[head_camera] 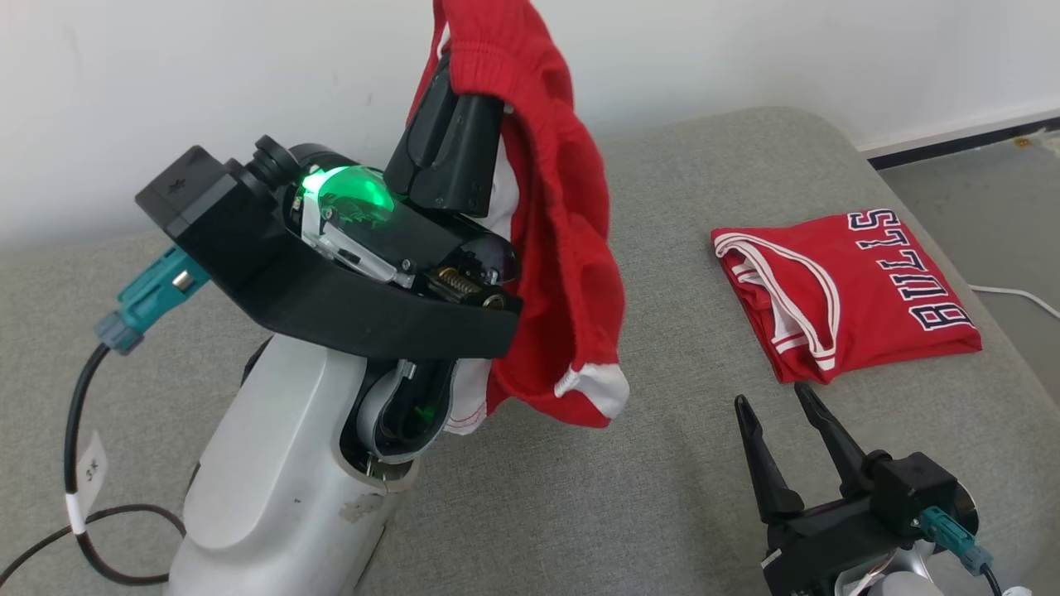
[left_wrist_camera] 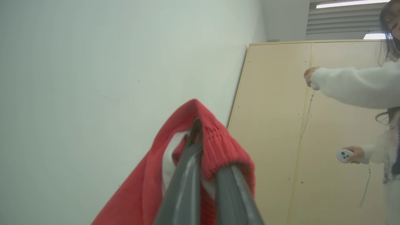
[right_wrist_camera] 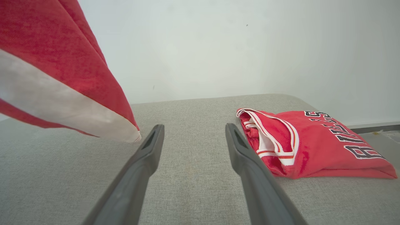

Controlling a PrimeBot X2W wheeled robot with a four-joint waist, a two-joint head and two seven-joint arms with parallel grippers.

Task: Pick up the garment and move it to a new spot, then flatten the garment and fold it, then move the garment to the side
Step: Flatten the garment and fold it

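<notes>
While the left gripper [left_wrist_camera: 197, 137] is raised high in front of the white wall [head_camera: 166, 83], its two dark fingers [left_wrist_camera: 184, 181] are pressed together on the ribbed waistband of the garment [head_camera: 563, 248], a red piece of clothing with white trim. From this grip the garment hangs down freely beside the pale forearm, and its lower end, which has a white band, is above the grey upholstered surface [head_camera: 662, 207]; in the right wrist view this hem seems not to touch the surface. Low at the near right side, the right gripper [head_camera: 770, 393] has its fingers spread wide apart and nothing is between them. Its tips point toward the wall and are just beside the near edge of a folded red jersey [head_camera: 845, 290]. This jersey, with the word BULLS in dark letters, lies flat on the right part of the grey surface, well apart from the hanging garment. In the left wrist view, a person in a white fluffy sleeve [left_wrist_camera: 353, 87] stands before a pale wooden cabinet [left_wrist_camera: 275, 125] and holds a white controller [left_wrist_camera: 345, 155] in the lower hand.
</notes>
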